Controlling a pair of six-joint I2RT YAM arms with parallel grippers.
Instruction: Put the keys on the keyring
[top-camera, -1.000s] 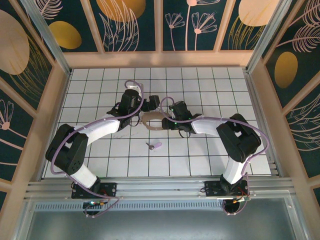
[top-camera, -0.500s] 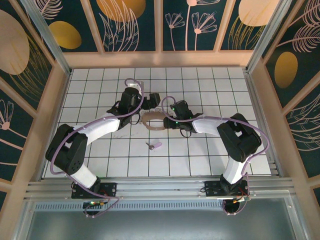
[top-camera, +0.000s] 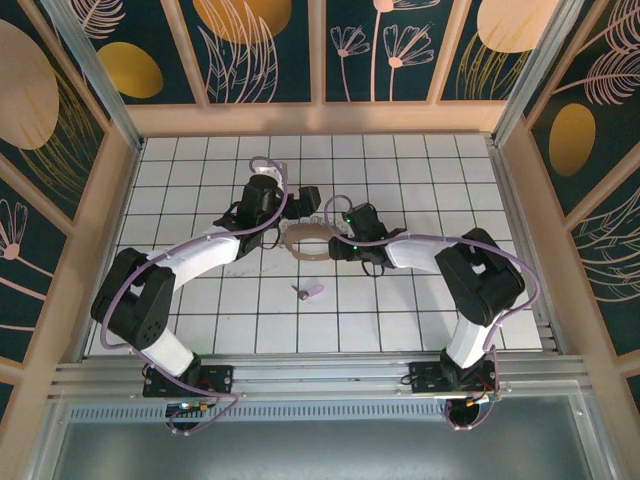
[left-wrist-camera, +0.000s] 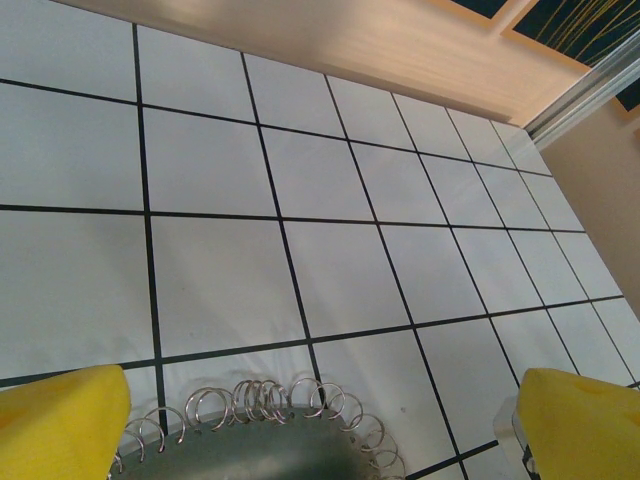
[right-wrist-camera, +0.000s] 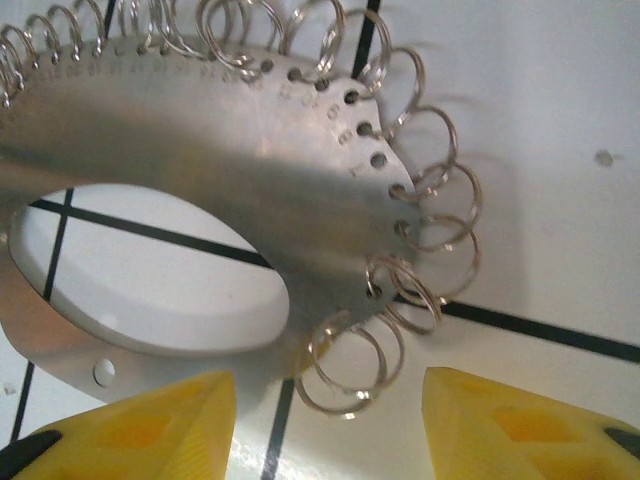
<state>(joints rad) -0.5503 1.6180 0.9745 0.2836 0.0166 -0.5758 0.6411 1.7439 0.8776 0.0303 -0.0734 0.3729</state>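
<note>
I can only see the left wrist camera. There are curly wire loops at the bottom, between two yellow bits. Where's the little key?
Observer: On the top camera, the key lies alone on the tiled table, below the loops in that picture.
Operator: What are the loops stuck on?
Observer: The keyring. It's a flat metal hoop with a big open middle, and the loops hang through holes along its edge.
Operator: Is the other arm close?
Observer: Yes. The right gripper faces the hoop's edge with its yellow fingers apart, pinching nothing.
</note>
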